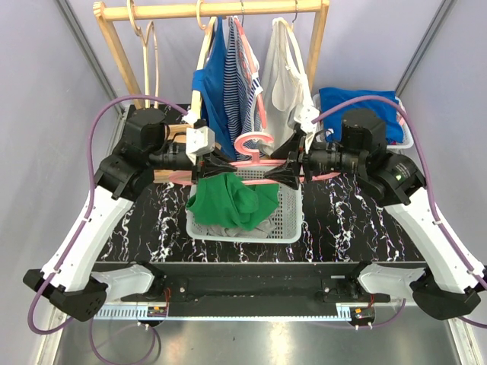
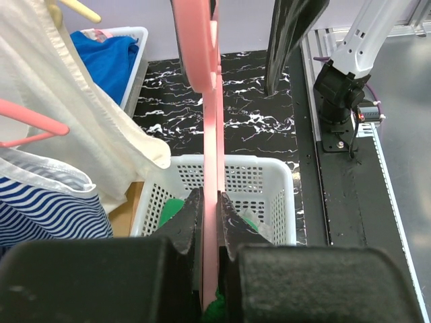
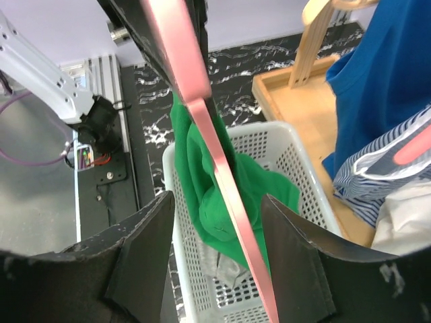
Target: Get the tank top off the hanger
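A pink hanger (image 1: 255,161) lies level between my two grippers above the white basket (image 1: 243,237). The green tank top (image 1: 232,204) droops from the hanger's left end into the basket, over a grey cloth. My left gripper (image 1: 217,166) is shut on the hanger's bar; in the left wrist view (image 2: 210,195) the jaws clamp the pink bar (image 2: 211,134), with green cloth just under it. My right gripper (image 1: 283,171) is open. In the right wrist view (image 3: 219,202) the bar (image 3: 202,114) runs between the spread jaws without touching them, above the tank top (image 3: 202,175).
A wooden rack (image 1: 213,11) at the back holds a blue top (image 1: 217,84), a striped top (image 1: 245,76), a white top (image 1: 285,72) and empty wooden hangers (image 1: 144,46). A white bin with blue cloth (image 1: 365,106) stands at the back right.
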